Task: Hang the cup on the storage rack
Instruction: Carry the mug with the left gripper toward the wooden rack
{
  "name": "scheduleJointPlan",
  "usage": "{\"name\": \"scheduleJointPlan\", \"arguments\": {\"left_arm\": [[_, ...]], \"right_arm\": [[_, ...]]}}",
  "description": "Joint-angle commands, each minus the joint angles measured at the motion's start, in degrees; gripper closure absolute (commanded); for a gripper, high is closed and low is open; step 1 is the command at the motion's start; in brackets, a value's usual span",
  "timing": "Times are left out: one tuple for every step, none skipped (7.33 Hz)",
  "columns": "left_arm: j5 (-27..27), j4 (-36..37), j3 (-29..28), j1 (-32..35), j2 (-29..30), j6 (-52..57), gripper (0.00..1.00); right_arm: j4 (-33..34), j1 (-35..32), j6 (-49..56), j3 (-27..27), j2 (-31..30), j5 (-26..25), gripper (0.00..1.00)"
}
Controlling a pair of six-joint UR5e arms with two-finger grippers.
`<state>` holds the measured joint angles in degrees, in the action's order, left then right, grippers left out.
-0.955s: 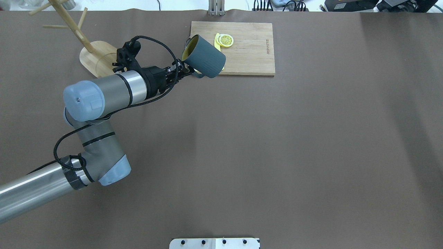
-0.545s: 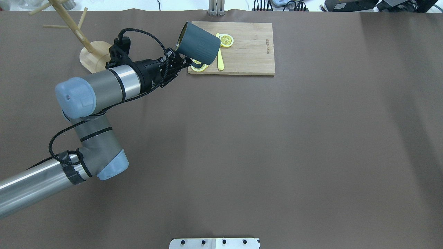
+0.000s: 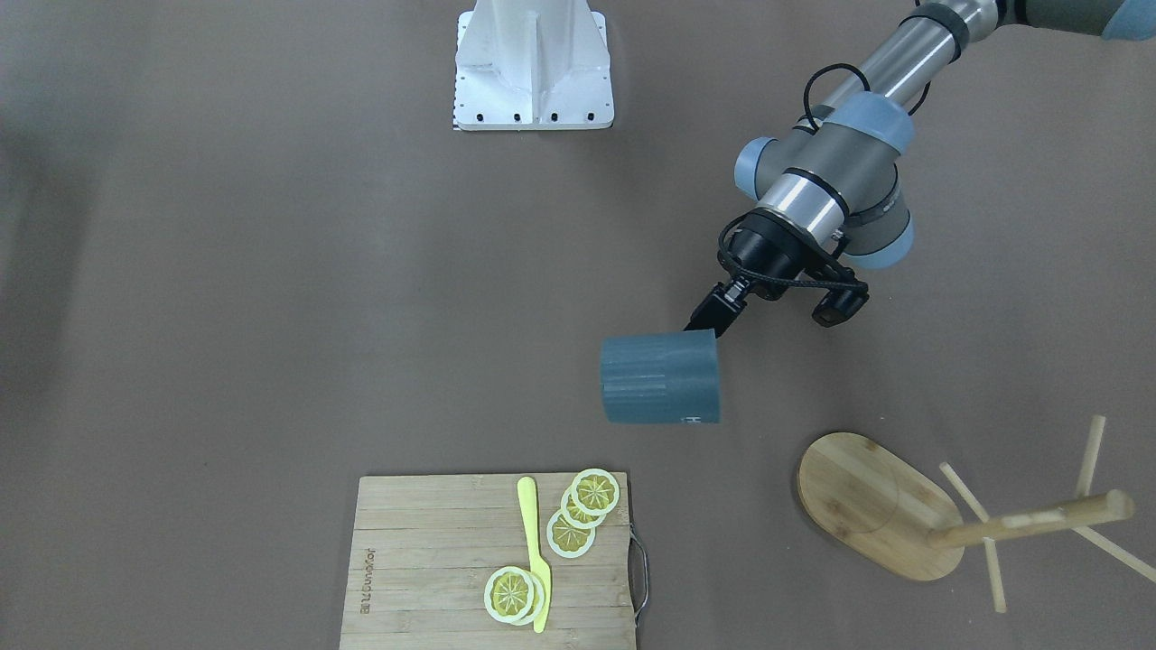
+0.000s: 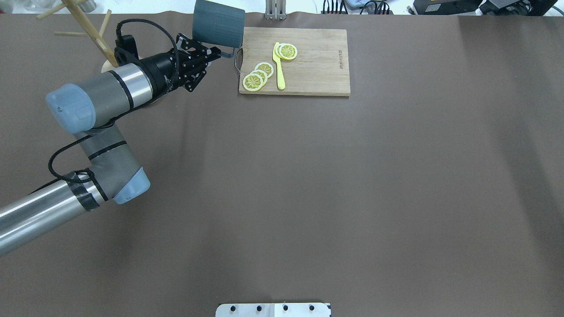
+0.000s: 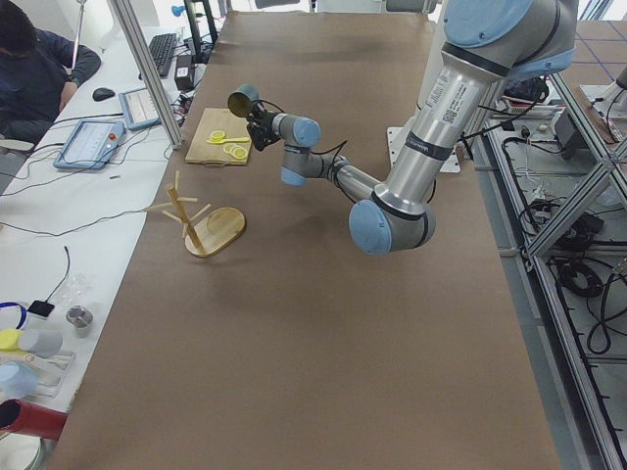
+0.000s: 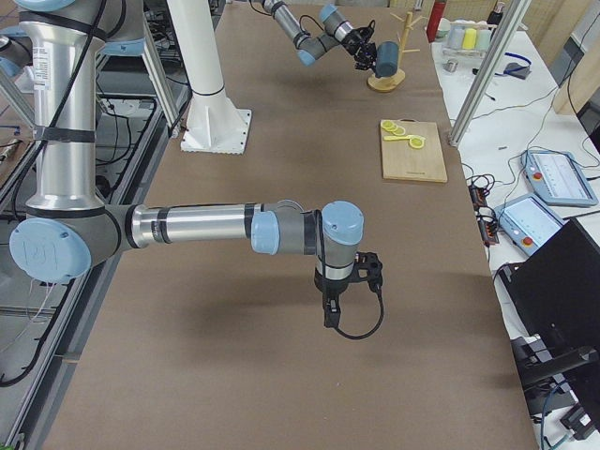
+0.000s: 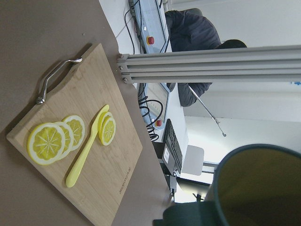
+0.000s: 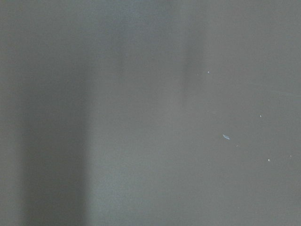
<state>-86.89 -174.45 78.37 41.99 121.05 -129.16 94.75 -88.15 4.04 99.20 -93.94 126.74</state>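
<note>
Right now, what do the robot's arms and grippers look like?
Both the left arm and right arm have silver tubes, grey joints with pale blue caps and thin black rings. A black braided cable runs loosely along the left arm. The left gripper is black, its fingers speckled with small white dots. The right gripper is black too, with a looped cable.

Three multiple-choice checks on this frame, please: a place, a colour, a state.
1. Where does the yellow plastic knife lie? A on the slatted bamboo cutting board; B on the rack's base; C on bare table.
2. What colour is the dark blue-grey ribbed cup's inside? A white; B yellow-olive; C red.
3. The cup is: A hung on a peg; B standing on the table; C held aloft.
Answers: A, it lies between the lemon slices; B, the left wrist view shows it; C, the left gripper holds it, clear of the light bamboo mug rack.
</note>
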Motion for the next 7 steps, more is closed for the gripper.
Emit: {"name": "scheduleJointPlan", "arguments": {"left_arm": [[-0.03, -0.89, -1.11, 2.47, 0.24, -8.18, 1.00], [-0.03, -2.11, -2.33, 4.22, 0.33, -12.91, 1.00], [-0.03, -5.77, -5.82, 4.85, 1.20, -15.57, 1.00], [-0.12, -8.94, -9.16, 4.86, 2.34, -15.77, 1.00], [-0.30, -10.10, -9.98, 5.03, 2.87, -15.86, 1.00], [-0.65, -12.64, -11.03, 5.47, 2.96, -16.21, 1.00], [-0.65, -17.62, -13.65, 5.64, 2.97, -18.12, 1.00]], "right_arm": [[-0.09, 0.00, -0.09, 0.12, 0.08, 0.00, 0.00], [-0.09, 0.00, -0.09, 0.21, 0.16, 0.00, 0.00], [-0.09, 0.09, -0.09, 0.21, 0.16, 0.00, 0.00], [-0.09, 0.00, -0.09, 0.30, 0.16, 0.00, 0.00], [-0.09, 0.00, -0.09, 0.38, 0.16, 0.00, 0.00], [-0.09, 0.00, -0.09, 0.38, 0.16, 0.00, 0.00], [-0.09, 0.00, -0.09, 0.38, 0.25, 0.00, 0.00]]}}
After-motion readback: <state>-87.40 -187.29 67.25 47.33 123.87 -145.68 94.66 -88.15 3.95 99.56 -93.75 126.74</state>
